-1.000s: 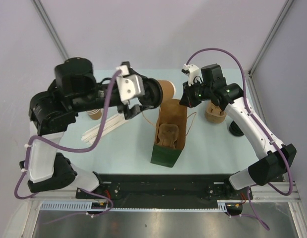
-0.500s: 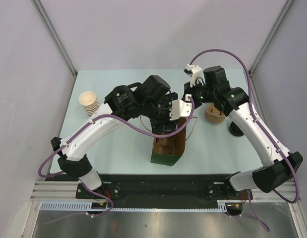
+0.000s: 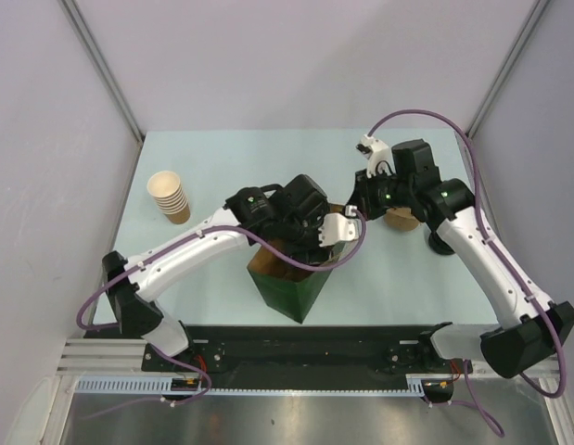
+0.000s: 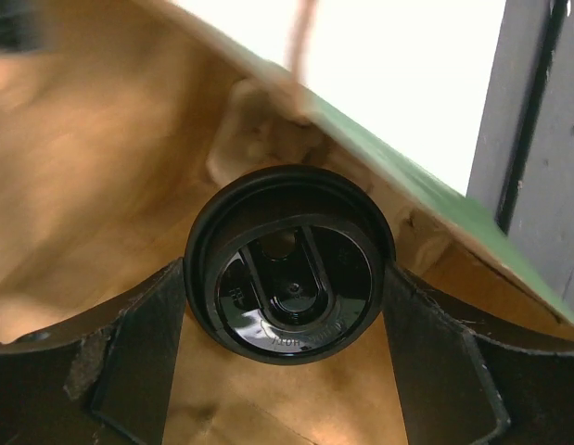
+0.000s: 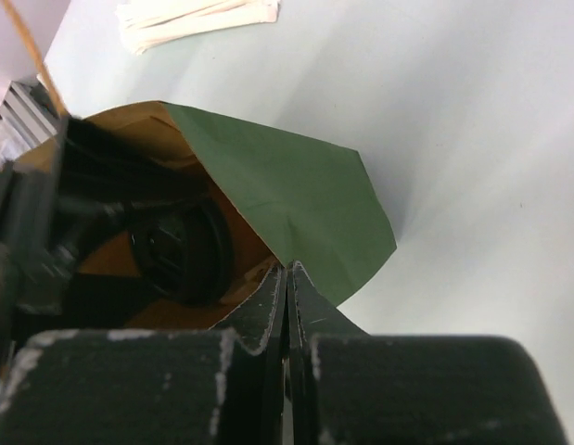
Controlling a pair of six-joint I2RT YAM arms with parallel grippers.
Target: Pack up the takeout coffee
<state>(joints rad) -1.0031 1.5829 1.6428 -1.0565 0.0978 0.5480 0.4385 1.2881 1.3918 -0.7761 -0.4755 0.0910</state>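
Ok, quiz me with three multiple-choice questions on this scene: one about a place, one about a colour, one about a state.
1. Where is the takeout coffee?
A) lying outside the bag
B) inside the green bag, between the left gripper fingers
C) in the right gripper

2. What colour is the coffee's lid?
A) white
B) black
C) green

3. What state is the right gripper in?
A) wide open
B) shut on nothing
C) shut on the bag's edge

Answers:
1 B: the left wrist view shows the bag's brown inner walls around the cup.
2 B: the lid is glossy black.
3 C: the right wrist view shows its fingers pinching the bag's edge.
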